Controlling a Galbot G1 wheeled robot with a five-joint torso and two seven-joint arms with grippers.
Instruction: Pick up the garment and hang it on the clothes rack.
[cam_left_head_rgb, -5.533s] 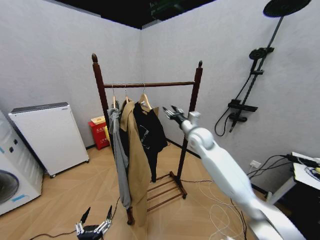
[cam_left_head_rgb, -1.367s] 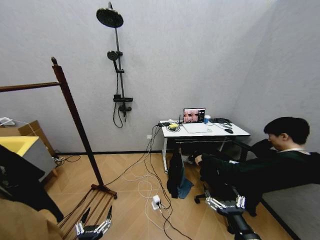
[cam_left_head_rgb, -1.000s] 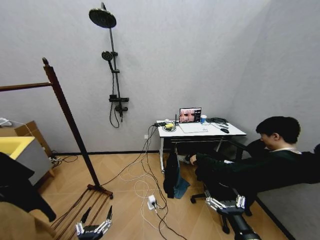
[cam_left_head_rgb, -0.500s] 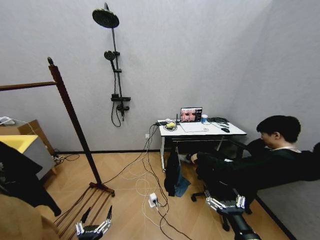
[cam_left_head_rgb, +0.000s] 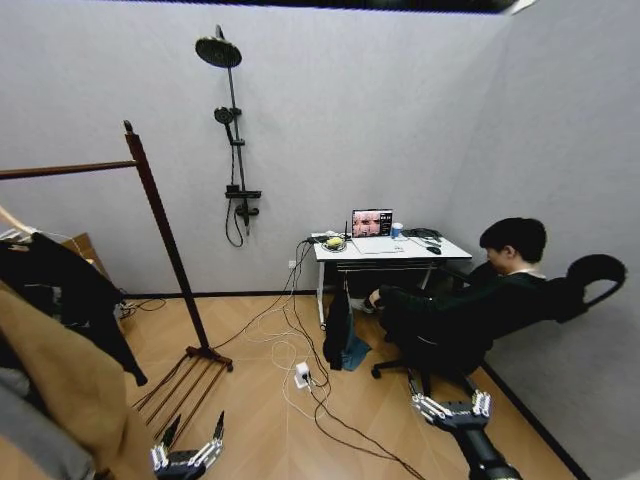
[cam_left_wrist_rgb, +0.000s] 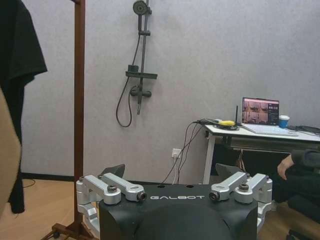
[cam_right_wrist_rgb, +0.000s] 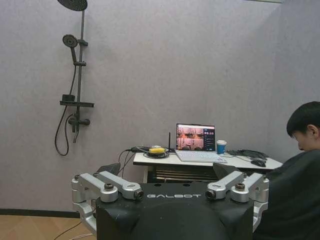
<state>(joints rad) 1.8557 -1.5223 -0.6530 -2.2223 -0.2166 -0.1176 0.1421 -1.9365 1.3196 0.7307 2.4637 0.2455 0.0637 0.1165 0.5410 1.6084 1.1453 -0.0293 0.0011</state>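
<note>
Already on the clothes rack, the garment hung from its bar at the robot's far left, draping straight down, well apart from both grippers. Nearer was the left gripper, fingers spread and empty; the right gripper was likewise spread, parked low.

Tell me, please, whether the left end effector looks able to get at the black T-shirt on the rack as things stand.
Probably not yet. The left end effector is held at about desk height, open and empty, while the black T-shirt hangs higher up at the robot's far left on the clothes rack, with the tan coat partly before it.
</note>
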